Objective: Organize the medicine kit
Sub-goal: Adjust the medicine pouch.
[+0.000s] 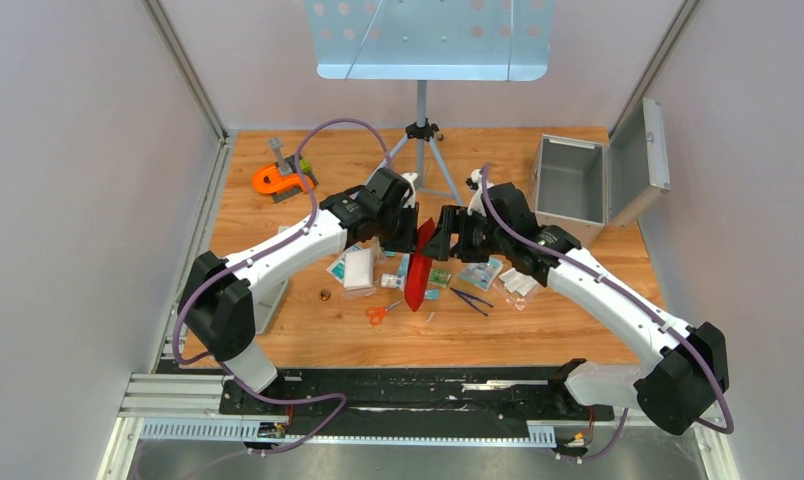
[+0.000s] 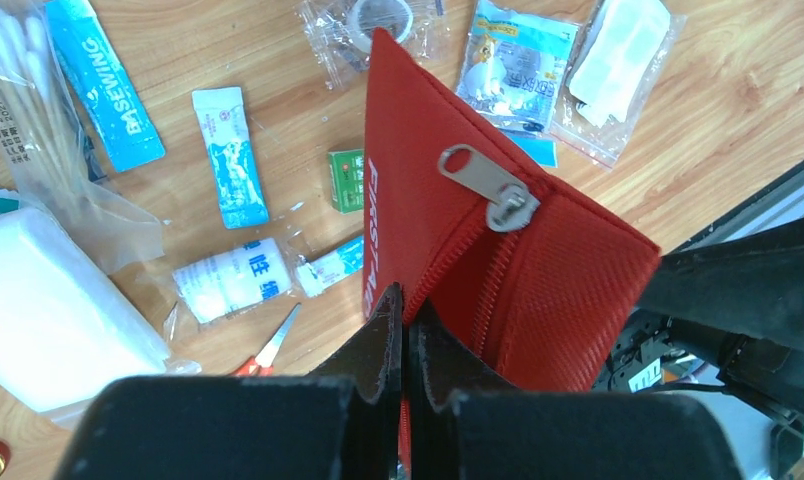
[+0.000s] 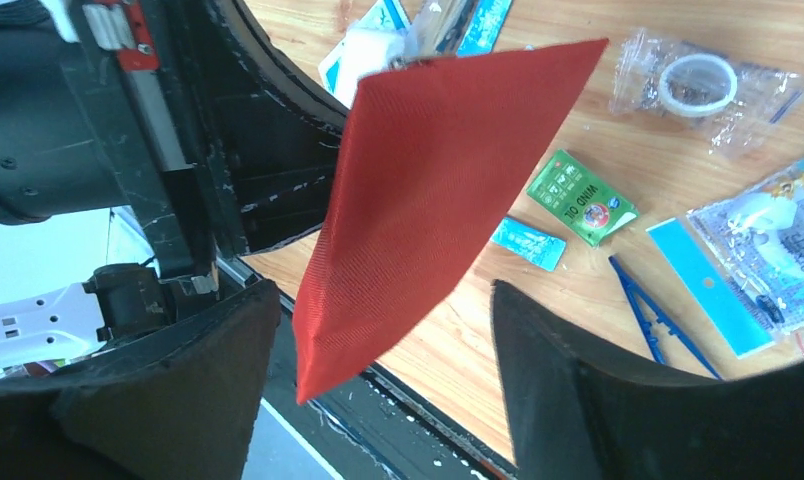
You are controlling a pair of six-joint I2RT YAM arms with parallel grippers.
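A silver-grey metal case stands at the far right of the table with its lid swung open. The medicine kit, a red first-aid pouch (image 1: 418, 272), hangs upright in mid-table between both arms. My left gripper (image 2: 408, 300) is shut on the pouch's (image 2: 548, 280) zipper edge, just below the metal zipper pull (image 2: 493, 187). My right gripper (image 3: 380, 292) is open. The lower corner of the pouch (image 3: 428, 190) hangs between its spread fingers (image 3: 548, 370) without touching them. In the top view the two grippers (image 1: 406, 232) (image 1: 440, 238) face each other across the pouch.
Small packets lie scattered under the pouch: cotton swabs (image 2: 28, 110), a white gauze pack (image 2: 48, 310), a bandage roll (image 2: 228, 280), a green box (image 3: 581, 197), bagged tape (image 3: 700, 82) and blue tweezers (image 3: 658, 320). Red scissors (image 1: 378, 313) lie nearer. An orange tool (image 1: 276, 180) and a tripod (image 1: 423, 140) stand behind.
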